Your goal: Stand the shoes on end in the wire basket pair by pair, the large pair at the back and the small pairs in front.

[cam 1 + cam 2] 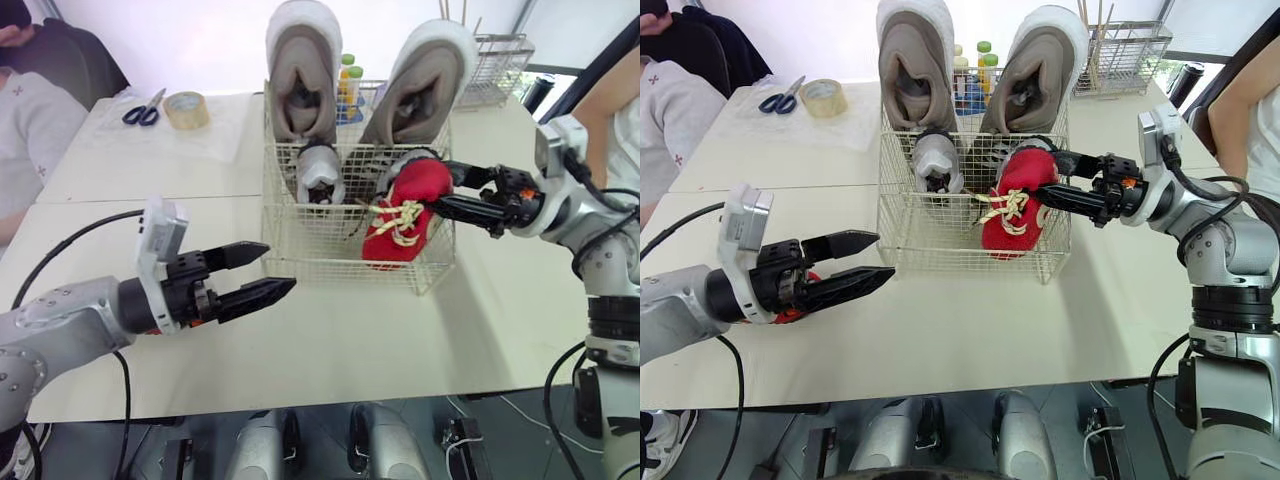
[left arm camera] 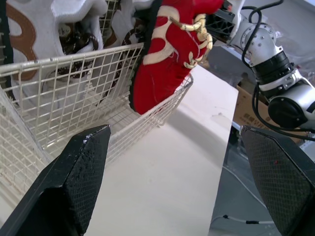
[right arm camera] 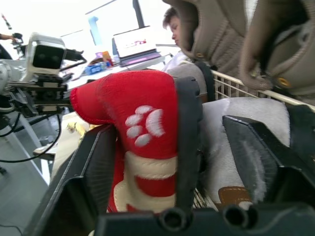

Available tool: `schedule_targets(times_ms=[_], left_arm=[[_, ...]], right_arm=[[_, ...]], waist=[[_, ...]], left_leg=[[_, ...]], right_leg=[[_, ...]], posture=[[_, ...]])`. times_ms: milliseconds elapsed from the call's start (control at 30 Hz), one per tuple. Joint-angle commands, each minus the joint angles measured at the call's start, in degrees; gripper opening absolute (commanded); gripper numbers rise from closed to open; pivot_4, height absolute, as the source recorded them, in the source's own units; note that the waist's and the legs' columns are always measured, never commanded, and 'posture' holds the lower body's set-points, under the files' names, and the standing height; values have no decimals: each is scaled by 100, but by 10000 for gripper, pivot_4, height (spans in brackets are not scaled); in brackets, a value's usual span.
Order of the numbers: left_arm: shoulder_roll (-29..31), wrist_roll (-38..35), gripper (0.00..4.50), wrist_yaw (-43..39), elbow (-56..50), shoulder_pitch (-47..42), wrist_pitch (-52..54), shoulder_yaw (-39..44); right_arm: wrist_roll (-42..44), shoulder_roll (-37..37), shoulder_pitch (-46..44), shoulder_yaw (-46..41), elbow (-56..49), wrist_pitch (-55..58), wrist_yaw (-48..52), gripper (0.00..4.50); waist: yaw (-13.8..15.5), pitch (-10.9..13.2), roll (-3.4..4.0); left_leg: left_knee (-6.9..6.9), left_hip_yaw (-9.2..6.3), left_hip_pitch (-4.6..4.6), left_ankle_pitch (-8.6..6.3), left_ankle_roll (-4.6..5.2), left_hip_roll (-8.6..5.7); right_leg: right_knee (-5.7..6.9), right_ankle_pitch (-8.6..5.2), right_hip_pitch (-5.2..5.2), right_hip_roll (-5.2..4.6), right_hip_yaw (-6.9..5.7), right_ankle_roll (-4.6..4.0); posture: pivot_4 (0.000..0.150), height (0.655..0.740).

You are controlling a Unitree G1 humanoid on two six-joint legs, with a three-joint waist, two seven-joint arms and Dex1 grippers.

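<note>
Right wrist view: right end effector (image 3: pixel 167 128) opens around red shoe (image 1: pixel 405 215) at heel, toe down, tilted, in wire basket's (image 1: pixel 310 245) front-right corner. Left end effector (image 1: pixel 278 267) wide open, empty, nr basket's front wall. Risk: shoe not upright, so on release it may slump or tip over basket's front wall.

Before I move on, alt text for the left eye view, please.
A wire basket on a white table holds two large grey shoes standing on end at the back, a small grey shoe in front, and a red shoe tilted toe-down with the right gripper at its heel. The left gripper hovers open and empty before the basket.
</note>
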Motion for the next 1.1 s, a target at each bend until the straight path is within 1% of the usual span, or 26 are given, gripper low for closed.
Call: schedule_targets(times_ms=[33,200,367,500,600,700,833,967,1000,1033,1067,1100], left_arm=[[-64,-11,43772,-54,5,-66,-96,-48],[-194,137,43772,-84,54,-90,-120,-175],[-335,147,43772,-7,20,-97,-138,-254],[-456,224,43772,-6,27,-76,-144,-339],[-541,307,43772,0,32,-97,-149,-432],[-633,387,43772,-31,64,-100,-154,-495],[-649,388,43772,-73,104,-98,-135,-440],[-515,153,43772,-95,295,-168,-131,-152],[-450,25,43772,-131,348,-191,-102,-65],[-392,-141,44386,-194,397,-203,-69,17],[-321,-254,44754,-202,447,-232,-45,95],[-265,-289,44754,-140,526,-287,-58,182]], right_arm=[[142,-266,-100,-208,-268,269,6,34204],[39,-399,-131,-149,-322,324,78,34204],[107,-793,1,-291,-755,476,173,34204],[105,-1020,-143,-413,-833,493,116,34204],[168,-1132,-201,-470,-787,593,148,34204],[46,-1317,63,-459,-754,630,213,34204],[94,-1407,144,-626,-575,674,179,34204],[159,-1592,-145,-804,-119,920,142,34204],[172,-1650,-293,-845,41,966,149,39724],[157,-1692,-412,-873,144,934,173,42826],[141,-1704,-564,-909,248,889,151,43992],[121,-1691,-737,-938,340,821,114,43992]], waist=[[3,0,0],[7,0,0],[15,1,1],[15,1,1],[13,1,1],[23,1,0],[18,1,0],[16,1,0],[12,1,0],[15,1,1],[12,1,1],[7,1,1]], left_leg=[[0,0,0,0,0,0],[0,0,-1,0,1,0],[0,-2,-4,0,1,-1],[0,-3,-4,0,1,0],[0,-3,-4,0,1,-1],[0,-3,-4,0,2,0],[1,-4,-5,0,2,-1],[1,-6,-5,0,2,0],[1,-5,-5,0,2,0],[2,-5,-5,0,3,0],[2,-6,-5,0,3,0],[2,-6,-5,0,3,0]], right_leg=[[0,0,0,0,0,0],[-1,0,0,-1,0,0],[-2,0,-1,-4,-1,0],[-2,0,-1,-6,-1,0],[-3,0,-1,-6,-1,0],[-3,0,-1,-6,-1,0],[-4,0,0,-6,-1,0],[-4,0,0,-5,-2,0],[-4,0,0,-5,-2,0],[-3,0,0,-5,-2,0],[-4,0,0,-6,-2,-1],[-4,0,-1,-6,-2,-1]], posture=[[1500,7400],[1500,7400],[1500,7400],[1500,7400],[1500,7400],[1500,7400],[1500,7400],[1500,7400],[1500,7400],[1500,7400],[1500,7400],[1500,7400]])
